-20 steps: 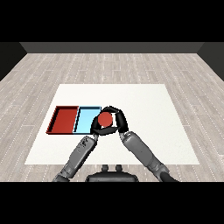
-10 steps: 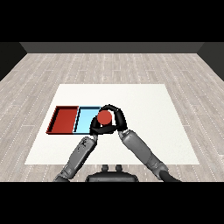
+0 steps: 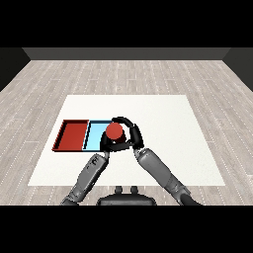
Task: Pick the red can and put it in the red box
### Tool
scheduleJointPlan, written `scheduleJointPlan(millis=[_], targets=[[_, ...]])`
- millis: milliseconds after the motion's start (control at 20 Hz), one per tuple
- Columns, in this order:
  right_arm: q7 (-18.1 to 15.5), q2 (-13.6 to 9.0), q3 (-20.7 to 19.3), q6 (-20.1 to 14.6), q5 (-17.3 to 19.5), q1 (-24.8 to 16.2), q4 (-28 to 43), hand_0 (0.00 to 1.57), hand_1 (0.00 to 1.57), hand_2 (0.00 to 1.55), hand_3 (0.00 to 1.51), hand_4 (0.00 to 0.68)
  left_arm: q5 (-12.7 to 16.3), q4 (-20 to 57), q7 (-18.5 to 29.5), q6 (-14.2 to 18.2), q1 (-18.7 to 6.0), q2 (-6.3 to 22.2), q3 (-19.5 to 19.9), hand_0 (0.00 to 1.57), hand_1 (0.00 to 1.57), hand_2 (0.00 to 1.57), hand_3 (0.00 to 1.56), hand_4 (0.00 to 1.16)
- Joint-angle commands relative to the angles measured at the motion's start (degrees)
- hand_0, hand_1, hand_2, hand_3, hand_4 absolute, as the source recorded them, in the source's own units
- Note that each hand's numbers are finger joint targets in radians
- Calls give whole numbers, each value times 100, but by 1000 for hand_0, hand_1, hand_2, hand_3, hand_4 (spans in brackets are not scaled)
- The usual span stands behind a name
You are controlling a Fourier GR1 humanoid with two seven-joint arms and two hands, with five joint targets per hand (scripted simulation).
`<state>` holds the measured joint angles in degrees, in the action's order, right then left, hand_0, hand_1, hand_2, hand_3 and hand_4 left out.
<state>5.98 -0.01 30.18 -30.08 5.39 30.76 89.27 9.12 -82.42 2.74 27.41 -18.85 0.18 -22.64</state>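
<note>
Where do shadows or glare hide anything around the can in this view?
Head view: even, flat light, no glare. The can top reads clearly; the right hand curls round it and hides its sides. The left hand is dark on dark beneath, fingers indistinct. Red tray and blue tray show cleanly.

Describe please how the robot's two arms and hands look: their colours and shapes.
Both forearms are grey, rounded and thick, built of smooth segments, and narrow toward the wrist. Each ends in a black hand with slim fingers and a thumb: the left hand and the right hand. Dark markings are visible on the left forearm.
</note>
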Motion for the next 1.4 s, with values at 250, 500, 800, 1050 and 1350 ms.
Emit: scheduleJointPlan(millis=[250,500,800,1050,1350], targets=[[-110,0,-267,246,150,41,-177,0,0,0,0,0,-309,-585,-230,19,110,225,32,1571,1571,1571,1494,1129],[-153,-129,-684,575,138,-436,501,0,0,0,0,0,-464,-33,-58,-71,-77,11,311,1571,1571,1571,1501,1133],[-168,-595,-1064,1008,-331,-1358,1645,0,0,0,0,0,-432,-109,-32,-199,79,237,571,1571,1571,1571,1495,1123],[-720,-775,-1304,1077,-602,-2439,2441,0,0,0,0,0,-409,-267,80,-385,228,622,937,1571,1571,1569,1472,1120],[-1363,-1007,-2192,1423,-1274,-3303,2304,0,0,0,0,0,-399,24,-358,-364,203,1409,1775,1571,1571,1571,1505,1125]])
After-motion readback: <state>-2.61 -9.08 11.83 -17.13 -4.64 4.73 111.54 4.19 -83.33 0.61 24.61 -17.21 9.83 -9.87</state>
